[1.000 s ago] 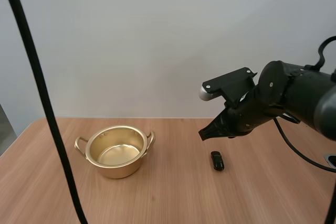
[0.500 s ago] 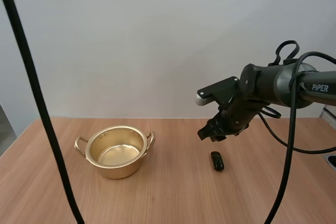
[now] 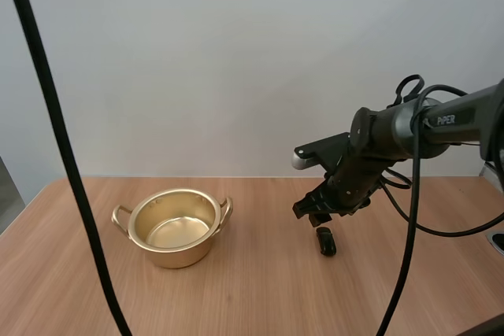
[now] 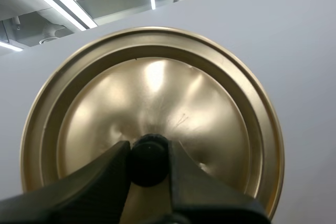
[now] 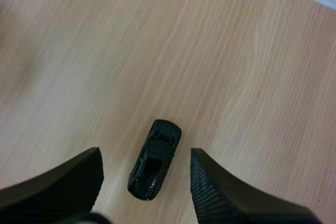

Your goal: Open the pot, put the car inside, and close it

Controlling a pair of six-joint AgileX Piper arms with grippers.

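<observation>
The wooden table takes the whole lower part of the high view. On its left half stands the golden pot, upright and without cover, so the shiny bottom inside is visible; its two small handles point to the sides. Nothing lies inside it.

The lid is not on the pot. It is held in the air by the left gripper, and the left wrist view looks at its round golden face. The two black fingers are closed on the dark knob in the middle of the lid, one finger on each side, and they press it between them.

The right arm reaches in from the right side of the high view and bends down to the table. The right gripper hangs low, just above the table surface, with its fingers spread wide apart and nothing between the pads.

The car is small and black. It lies on the table, well apart from the pot, to the right of it. In the right wrist view it is directly below the gap between the two open fingers, and neither finger touches it.
</observation>
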